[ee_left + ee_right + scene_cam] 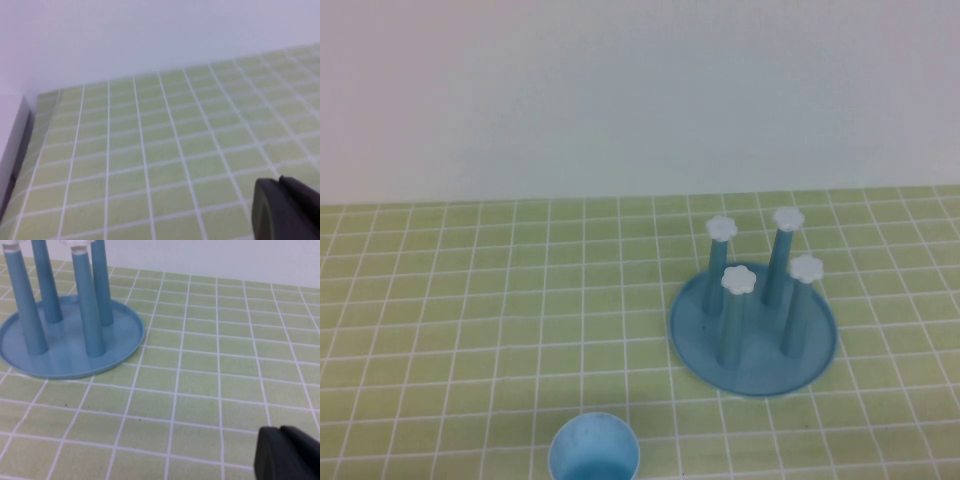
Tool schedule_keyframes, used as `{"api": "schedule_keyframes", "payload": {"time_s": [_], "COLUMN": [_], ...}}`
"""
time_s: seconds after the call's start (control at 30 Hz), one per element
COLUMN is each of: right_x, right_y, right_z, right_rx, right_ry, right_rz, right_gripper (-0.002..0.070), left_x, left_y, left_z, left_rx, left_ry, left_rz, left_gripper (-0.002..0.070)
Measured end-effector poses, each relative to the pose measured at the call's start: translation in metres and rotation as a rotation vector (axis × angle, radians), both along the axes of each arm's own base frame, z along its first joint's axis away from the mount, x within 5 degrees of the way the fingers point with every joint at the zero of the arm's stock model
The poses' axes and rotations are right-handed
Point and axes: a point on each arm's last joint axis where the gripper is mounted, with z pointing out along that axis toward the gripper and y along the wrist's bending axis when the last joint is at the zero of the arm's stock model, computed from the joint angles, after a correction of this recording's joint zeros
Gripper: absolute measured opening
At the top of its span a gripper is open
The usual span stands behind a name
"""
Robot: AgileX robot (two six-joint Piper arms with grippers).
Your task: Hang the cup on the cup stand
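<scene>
The cup is a light blue tumbler standing mouth up at the near edge of the high view, left of centre. The cup stand is a round blue dish with four upright blue posts topped by white flower caps, right of centre. It also shows in the right wrist view, with nothing on its posts. My right gripper is shut and empty over bare table, to the side of the stand. My left gripper is shut and empty over bare table. Neither arm shows in the high view.
The table is covered in a green tiled cloth. A white wall rises behind it. In the left wrist view the table's edge meets a side wall.
</scene>
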Motion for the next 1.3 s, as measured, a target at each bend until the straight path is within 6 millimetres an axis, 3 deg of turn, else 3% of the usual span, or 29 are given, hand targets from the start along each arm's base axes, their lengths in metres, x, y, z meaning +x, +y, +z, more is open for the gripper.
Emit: {"api": "schedule_keyframes", "payload": {"time_s": [0.2, 0.4, 0.5, 0.67, 0.97, 1.3], "right_x": [0.002, 0.005, 0.005, 0.006, 0.005, -0.016], "right_y": [0.001, 0.005, 0.004, -0.001, 0.001, 0.010], "right_z": [0.006, 0.022, 0.028, 0.036, 0.041, 0.097], "right_rx": [0.052, 0.389, 0.518, 0.607, 0.415, 0.027], "right_ry": [-0.077, -0.198, -0.239, -0.327, -0.345, -0.387], "right_rz": [-0.003, -0.031, -0.056, -0.097, -0.052, 0.142], "right_gripper": [-0.0001, -0.0001, -0.0001, -0.0001, -0.0001, -0.0001], "left_x": [0.001, 0.001, 0.001, 0.001, 0.000, -0.001], "left_y": [-0.002, 0.000, 0.000, 0.001, 0.004, -0.002], "left_z": [0.014, 0.023, 0.023, 0.025, 0.033, 0.034], "left_rx": [-0.238, -0.344, -0.486, -0.522, -0.568, -0.460], "left_ry": [-0.128, -0.213, -0.195, -0.224, -0.311, -0.187], "left_rz": [0.005, 0.013, 0.020, 0.025, 0.037, 0.003], "left_gripper": [0.0000, 0.0000, 0.0000, 0.0000, 0.0000, 0.0000]}}
